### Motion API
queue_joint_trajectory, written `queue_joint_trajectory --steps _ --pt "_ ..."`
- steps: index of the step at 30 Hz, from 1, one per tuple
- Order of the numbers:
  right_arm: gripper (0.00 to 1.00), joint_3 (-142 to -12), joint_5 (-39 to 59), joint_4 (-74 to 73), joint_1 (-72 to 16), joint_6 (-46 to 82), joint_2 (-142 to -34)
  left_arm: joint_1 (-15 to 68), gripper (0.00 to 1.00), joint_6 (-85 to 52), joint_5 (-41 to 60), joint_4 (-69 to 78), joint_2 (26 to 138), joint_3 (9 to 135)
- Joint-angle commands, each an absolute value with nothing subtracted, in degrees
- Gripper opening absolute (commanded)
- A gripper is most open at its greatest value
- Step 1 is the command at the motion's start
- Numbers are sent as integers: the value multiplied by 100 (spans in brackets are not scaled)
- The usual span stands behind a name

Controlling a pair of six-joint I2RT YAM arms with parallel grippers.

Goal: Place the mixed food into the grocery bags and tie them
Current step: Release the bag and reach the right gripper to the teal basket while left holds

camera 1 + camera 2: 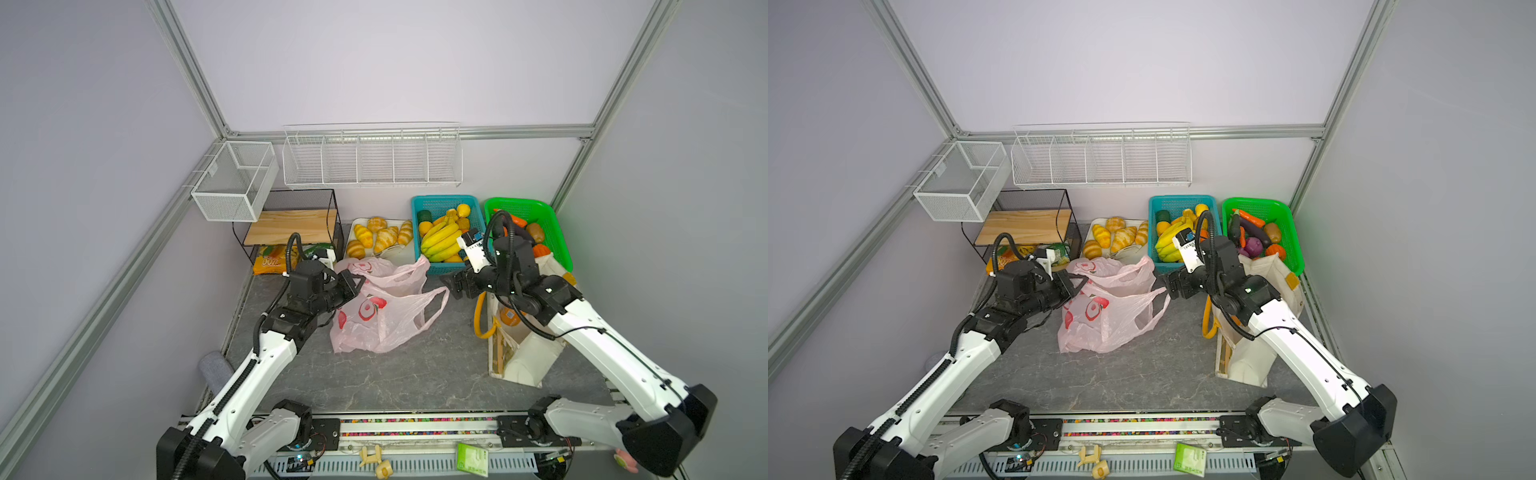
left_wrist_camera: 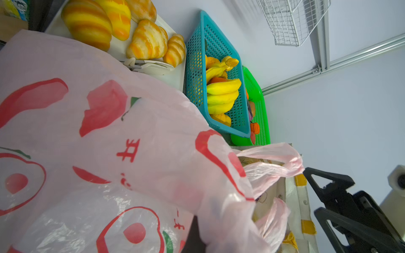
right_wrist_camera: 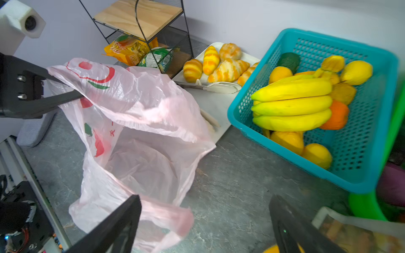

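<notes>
While the left tool (image 1: 358,283) is clamped on the rim of the pink bag (image 1: 386,320) at the bag's 10 o'clock edge, the right tool (image 3: 205,198) waits at its 2 o'clock side, jaws wide apart and empty. The pink bag lies on the tabletop (image 1: 415,374) with its mouth gaping; the right wrist view shows nothing inside. At its 3 o'clock sits the canvas tote (image 1: 528,361), largely covered by the right arm; an orange item (image 1: 508,317) inside is too hidden to identify. The teal basket (image 1: 444,198), at the bag's 1 o'clock, holds bananas (image 1: 440,245), oranges (image 1: 424,227) and a dark green piece (image 1: 424,216). The green basket (image 1: 1258,202), at its 3 o'clock, holds an eggplant (image 1: 1252,230) and a carrot (image 1: 1248,216). The white tray (image 3: 210,103), at the bag's 12 o'clock, carries croissants (image 1: 384,239).
</notes>
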State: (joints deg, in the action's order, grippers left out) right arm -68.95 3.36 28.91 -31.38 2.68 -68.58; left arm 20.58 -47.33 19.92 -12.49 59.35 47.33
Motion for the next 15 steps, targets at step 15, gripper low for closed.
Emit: queue_joint_trajectory --steps 15 --pt "95 -9159 -1202 3919 -888 79 -8782 2026 0 -4333 2335 -661 6248 4848"
